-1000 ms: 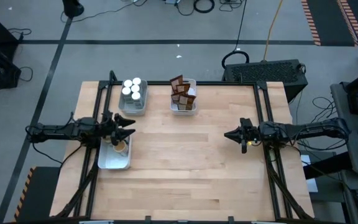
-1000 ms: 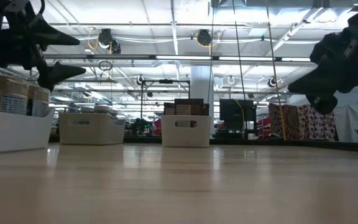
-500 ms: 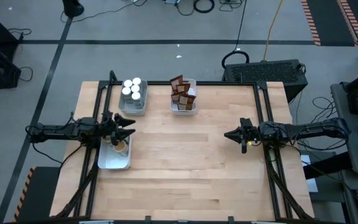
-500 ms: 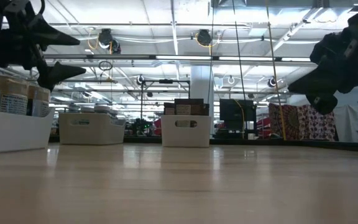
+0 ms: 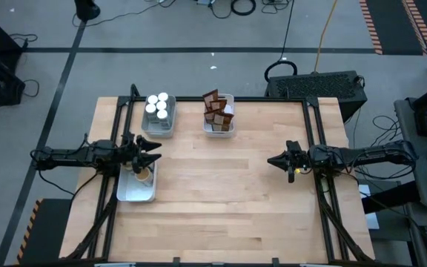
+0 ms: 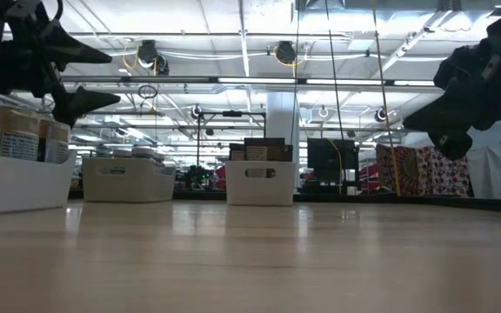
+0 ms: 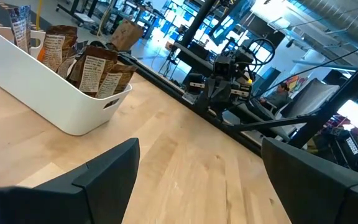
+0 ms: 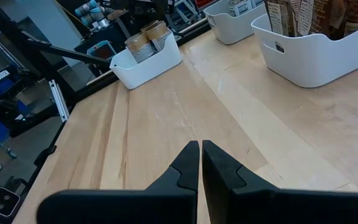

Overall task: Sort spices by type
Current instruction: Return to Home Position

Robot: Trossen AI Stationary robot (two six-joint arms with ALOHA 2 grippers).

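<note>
Since every spice I can find is sitting in a bin and nothing loose shows on the table (image 5: pixel 221 215), I'd say the sorting itself is done and you're on the park-the-arms step. Starting at the left, your left gripper (image 5: pixel 156 152) hangs over the far end of the near-left bin (image 5: pixel 135 196), right above the tan-topped jars (image 5: pixel 142 175), with its fingers (image 7: pixel 104 177) spread wide and holding nothing. Those jars stand upright, lids up, long axis vertical. My guess is the next move wants a lift or a straight pull-back toward the left edge before any swing, otherwise a finger could clip a lid or the bin wall. Next over, the white-topped jars (image 5: pixel 158 106) stand upright too, packed in the far-left bin (image 5: pixel 159 131) at the back of the table. Just beside it on the right, the brown packets (image 5: pixel 218 111) stand on end in their own bin (image 5: pixel 219 133), long axis roughly vertical, tops fanning and leaning a little. Over on the right, your right gripper (image 5: pixel 271 160) hovers above bare wood, well apart from all three bins. Its fingers (image 8: pixel 188 167) are pinched together on nothing and point toward the left arm, so it looks close to parked.
</note>
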